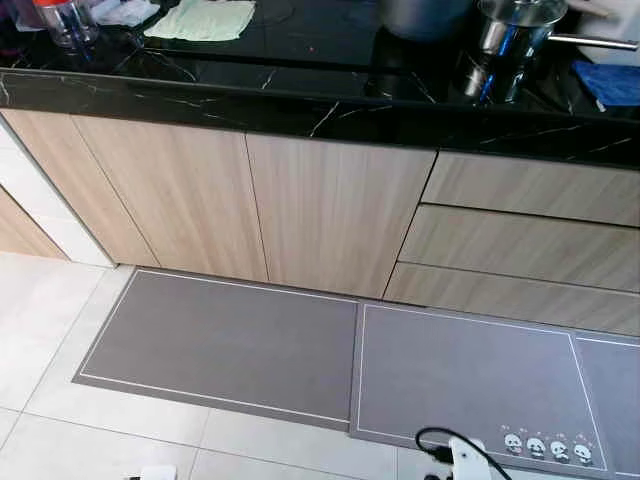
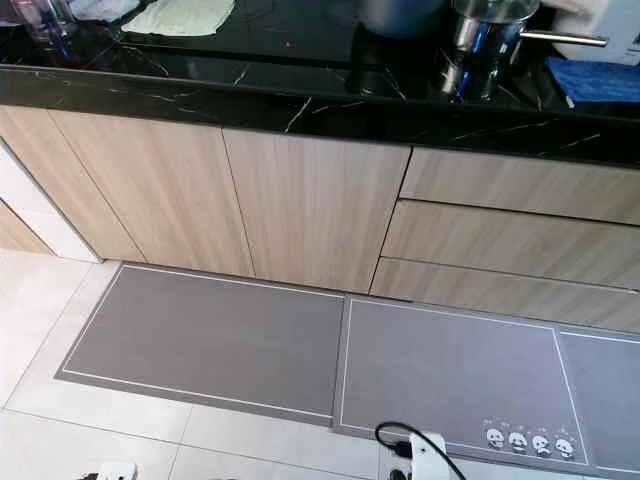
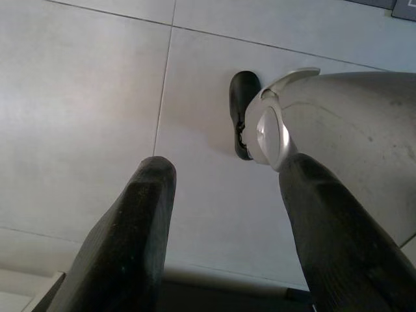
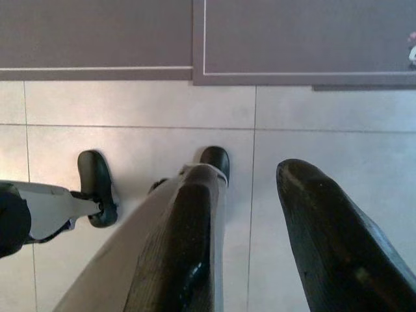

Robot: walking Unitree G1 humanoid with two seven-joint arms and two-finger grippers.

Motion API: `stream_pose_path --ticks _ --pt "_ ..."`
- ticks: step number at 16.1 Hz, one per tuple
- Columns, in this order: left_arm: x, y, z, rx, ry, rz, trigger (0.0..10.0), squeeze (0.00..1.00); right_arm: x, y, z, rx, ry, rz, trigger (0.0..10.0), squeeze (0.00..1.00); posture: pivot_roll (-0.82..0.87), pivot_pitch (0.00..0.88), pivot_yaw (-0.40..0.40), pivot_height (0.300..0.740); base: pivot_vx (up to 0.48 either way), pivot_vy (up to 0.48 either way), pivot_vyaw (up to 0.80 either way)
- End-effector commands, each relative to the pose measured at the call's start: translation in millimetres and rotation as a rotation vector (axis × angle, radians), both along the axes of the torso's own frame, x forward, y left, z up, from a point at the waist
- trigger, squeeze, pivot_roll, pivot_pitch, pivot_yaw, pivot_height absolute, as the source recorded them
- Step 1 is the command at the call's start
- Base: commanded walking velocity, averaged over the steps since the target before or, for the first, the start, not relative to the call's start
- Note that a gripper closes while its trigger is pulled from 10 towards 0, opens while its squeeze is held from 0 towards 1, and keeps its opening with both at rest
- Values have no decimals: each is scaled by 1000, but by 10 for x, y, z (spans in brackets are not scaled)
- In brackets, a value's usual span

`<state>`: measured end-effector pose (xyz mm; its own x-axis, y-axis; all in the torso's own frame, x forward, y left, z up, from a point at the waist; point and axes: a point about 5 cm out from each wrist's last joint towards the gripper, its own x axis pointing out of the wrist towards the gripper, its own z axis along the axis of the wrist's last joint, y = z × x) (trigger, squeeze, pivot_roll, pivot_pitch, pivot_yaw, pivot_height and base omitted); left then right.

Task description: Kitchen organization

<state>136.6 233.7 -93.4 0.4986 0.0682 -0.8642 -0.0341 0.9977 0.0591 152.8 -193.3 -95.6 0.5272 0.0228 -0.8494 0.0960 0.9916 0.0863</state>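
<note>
Left eye view: three grey mats (image 1: 230, 345) below two cabinet doors (image 1: 340, 210); in the wrist views, left gripper (image 3: 224, 240) and right gripper (image 4: 250, 240) hang spread, empty.

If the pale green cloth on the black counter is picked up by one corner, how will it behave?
The pale green cloth lies flat and thin on the black marble counter, so it likely hangs limp and light. It probably slides easily on that glossy surface if pushed.

A home kitchen: black marble counter (image 1: 300, 95), wood-grain cabinets (image 1: 330, 215), steel pot (image 1: 515, 35), grey floor mats (image 1: 230, 345).
</note>
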Motion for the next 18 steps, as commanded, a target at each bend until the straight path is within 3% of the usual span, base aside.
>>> stream_pose_path --ticks 1,7,13,18 --pt "-121 -11 -47 -8 41 14 10000 0 -90 -67 -24 -8 24 -15 10000 0 126 155 -23 740 0 0 0" --pt "-131 -17 -53 7 32 62 10000 0 -34 -163 17 -14 2 19 10000 0 84 155 -72 740 0 0 0" --pt "-165 -25 -66 -5 40 83 10000 0 -1 -45 6 3 8 29 10000 0 104 108 -77 740 0 -316 0" --pt "-148 -18 -60 -3 38 80 10000 0 -12 -31 -3 -4 17 13 10000 0 104 135 -68 740 0 -318 0"
